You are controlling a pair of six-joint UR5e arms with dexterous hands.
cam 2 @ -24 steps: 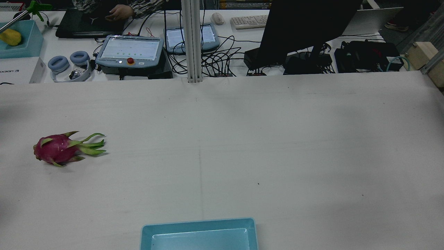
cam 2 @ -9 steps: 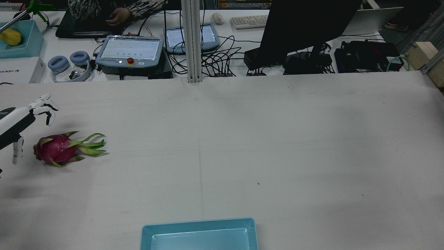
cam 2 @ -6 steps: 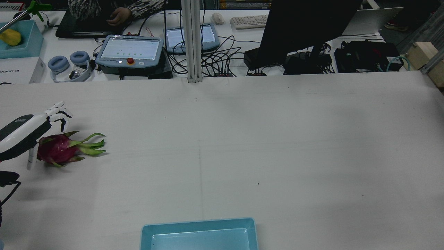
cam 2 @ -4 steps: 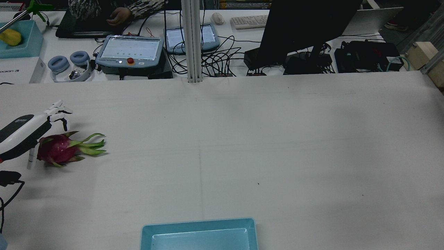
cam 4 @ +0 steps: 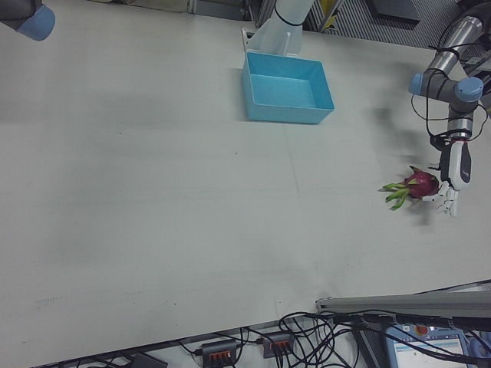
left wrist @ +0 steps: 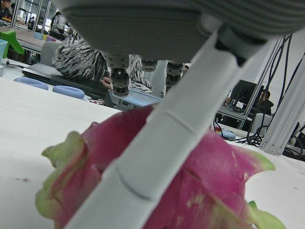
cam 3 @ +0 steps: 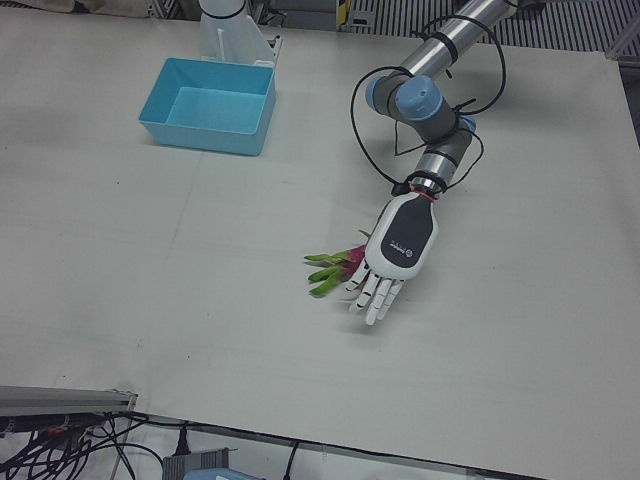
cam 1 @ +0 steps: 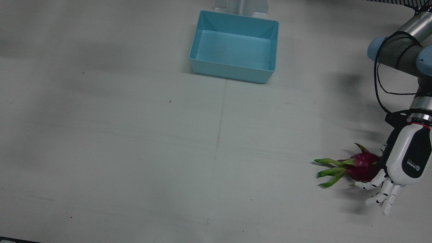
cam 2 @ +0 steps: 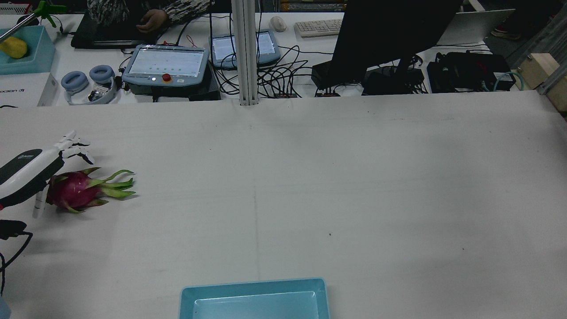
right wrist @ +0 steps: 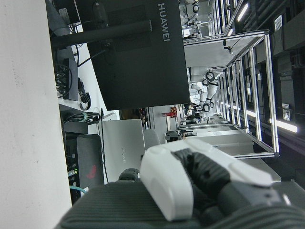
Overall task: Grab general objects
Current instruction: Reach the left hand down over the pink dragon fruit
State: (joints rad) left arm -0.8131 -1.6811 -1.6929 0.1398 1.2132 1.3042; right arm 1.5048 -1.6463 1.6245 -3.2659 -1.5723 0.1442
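Observation:
A magenta dragon fruit [cam 1: 362, 164] with green leaf tips lies on the white table, also in the rear view [cam 2: 73, 192] and the left-front view [cam 3: 345, 262]. My left hand [cam 1: 403, 163] is low beside its blunt end, palm toward it, fingers [cam 1: 384, 199] spread and extended past the fruit. It also shows in the rear view [cam 2: 26, 170]. In the left hand view one finger [left wrist: 157, 152] crosses close in front of the fruit [left wrist: 200, 181]. The hand is open. My right hand [right wrist: 200, 176] shows only in its own view, raised off the table.
An empty light-blue bin [cam 1: 233, 72] stands at the robot's edge of the table, mid-width, also in the rear view [cam 2: 254, 288]. Beyond the far table edge are teach pendants [cam 2: 166, 64], cables and a black monitor [cam 2: 390, 35].
My left hand came in from the side and moved up to the dragon fruit's blunt end, then eased back slightly. The fruit has not moved.

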